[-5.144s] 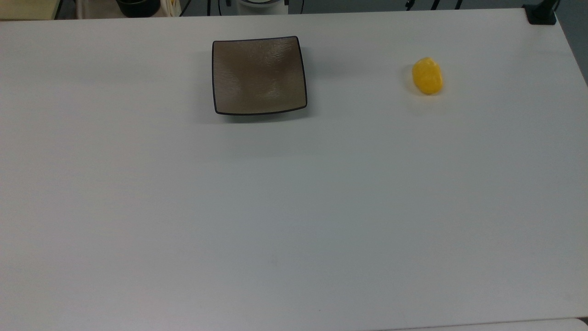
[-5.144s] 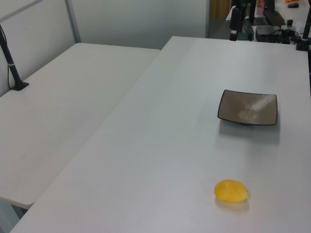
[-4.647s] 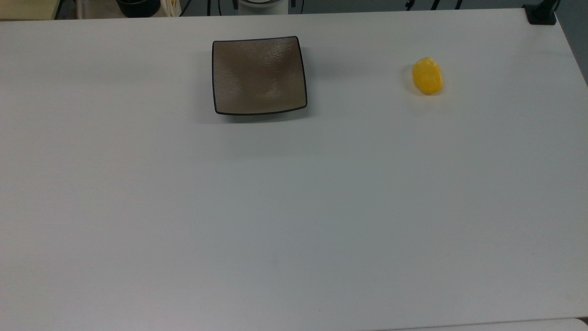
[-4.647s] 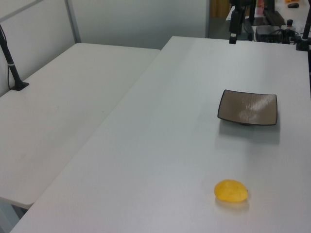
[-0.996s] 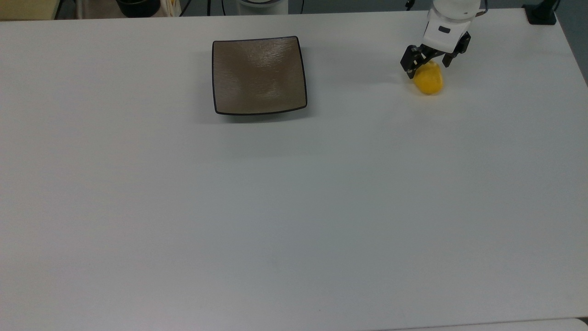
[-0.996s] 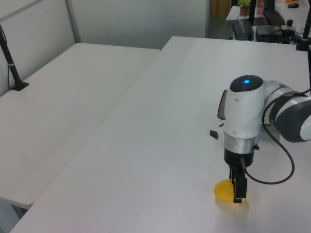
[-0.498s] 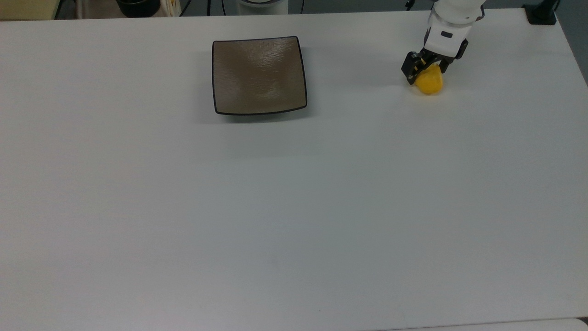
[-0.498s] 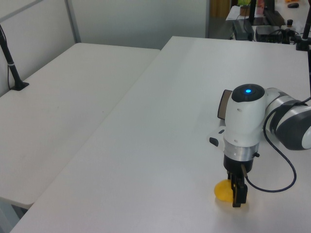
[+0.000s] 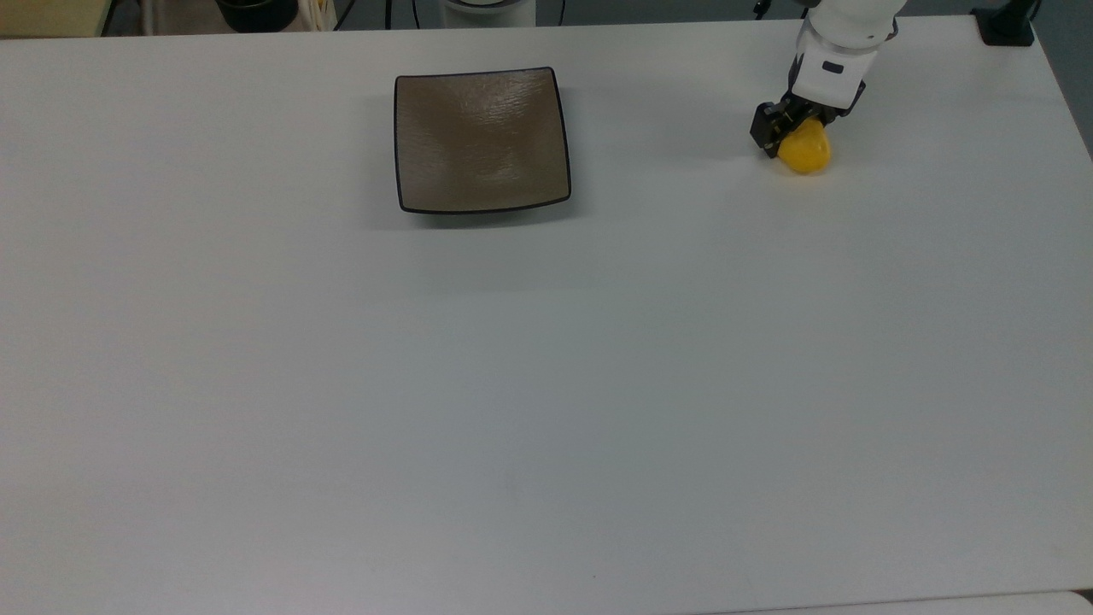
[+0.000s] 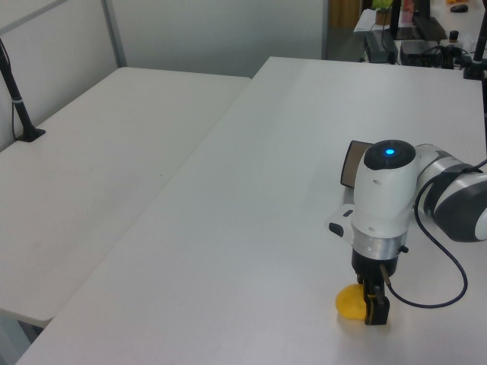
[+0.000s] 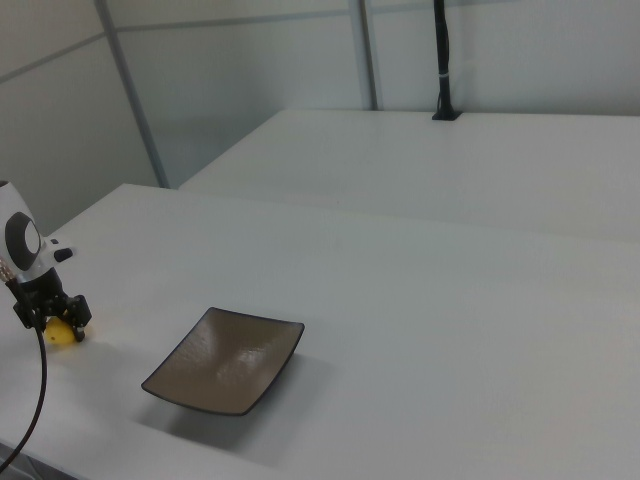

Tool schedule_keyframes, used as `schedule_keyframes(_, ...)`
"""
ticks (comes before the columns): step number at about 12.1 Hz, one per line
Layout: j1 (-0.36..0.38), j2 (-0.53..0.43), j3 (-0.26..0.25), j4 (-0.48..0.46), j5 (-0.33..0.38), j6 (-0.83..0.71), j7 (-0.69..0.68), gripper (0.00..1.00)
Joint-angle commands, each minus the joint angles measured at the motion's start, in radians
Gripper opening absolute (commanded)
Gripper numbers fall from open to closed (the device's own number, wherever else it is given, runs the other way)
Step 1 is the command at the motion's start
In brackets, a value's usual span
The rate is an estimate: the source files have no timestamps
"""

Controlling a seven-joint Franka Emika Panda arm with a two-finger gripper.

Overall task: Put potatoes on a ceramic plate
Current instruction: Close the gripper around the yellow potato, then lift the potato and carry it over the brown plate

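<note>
The potatoes, one glossy yellow-orange lump (image 9: 806,154), lie on the white table at the top view's upper right. My gripper (image 9: 794,135) comes down on the lump from above, its black fingers (image 9: 766,128) closed against its sides. In the left view the lump (image 10: 348,304) sits at the bottom with the gripper (image 10: 374,309) pressed onto its right part. The right view has lump (image 11: 61,336) and gripper (image 11: 50,316) at the far left. The ceramic plate (image 9: 482,141) is square, brownish-grey and black-rimmed, well to the top view's left of the lump, also in the left view (image 10: 351,163) and right view (image 11: 225,361).
A black clamp base (image 9: 1007,26) sits on the table's corner at the top view's upper right. A second white table (image 10: 91,182) adjoins on the left view's left, with a black post (image 10: 18,99). A black cable (image 10: 445,262) hangs from the arm.
The arm came in and lowered over the potato. In the last second the fingers narrowed from wide apart to closed against it, and the lump shifted slightly to the top view's right.
</note>
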Motion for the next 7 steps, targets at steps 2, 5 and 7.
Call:
schedule_keyframes(2,-0.023,-0.038,0.017,-0.002,-0.020,0.012,0.025,0.00)
schedule_keyframes(5,-0.051,-0.151,0.015,0.001,-0.011,-0.037,0.028,0.00)
schedule_keyframes(7,-0.074,-0.231,0.006,0.039,-0.004,-0.156,0.024,0.00)
